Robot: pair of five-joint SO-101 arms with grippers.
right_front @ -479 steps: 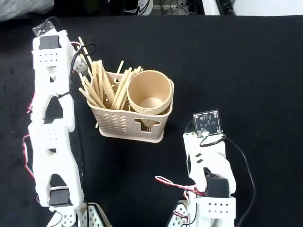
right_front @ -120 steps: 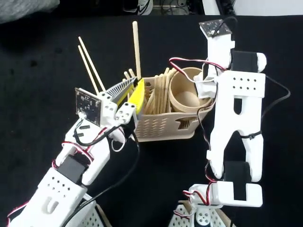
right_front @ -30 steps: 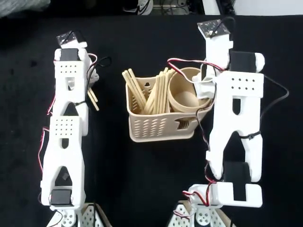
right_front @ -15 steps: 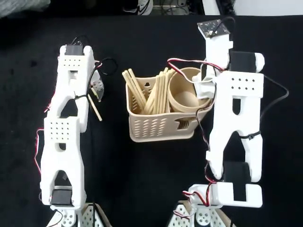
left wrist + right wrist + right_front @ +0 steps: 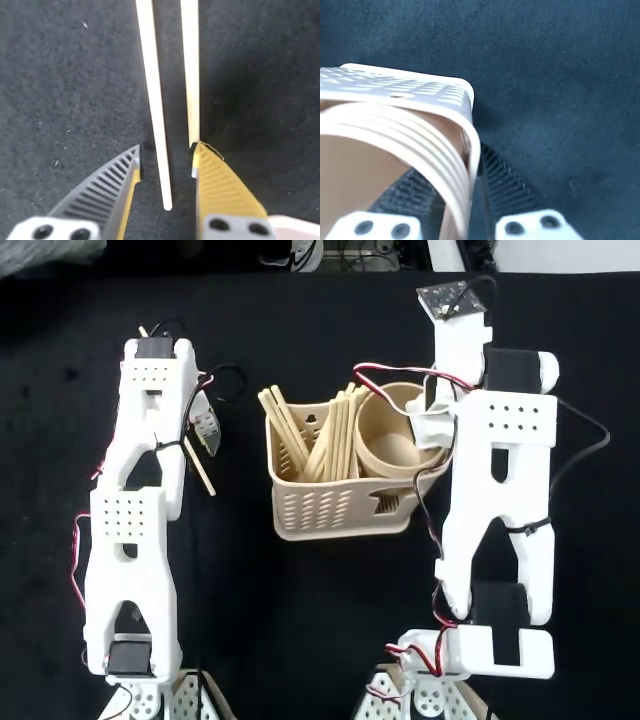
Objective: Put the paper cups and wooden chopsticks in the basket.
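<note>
Pale smooth wood: chopsticks (image 5: pixel 155 125). Matt tan paper: cups (image 5: pixel 395 445). Perforated beige plastic, faint sheen: basket (image 5: pixel 330 510). Black matt cloth, fuzzy, lint-flecked: table (image 5: pixel 300 620).

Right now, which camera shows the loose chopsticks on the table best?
The left wrist view: both chopsticks lie clear on the black table, one between the fingers of the open left gripper. In the high view the left arm covers most of them; one end pokes out. The right wrist view faces the basket and paper cups.
</note>
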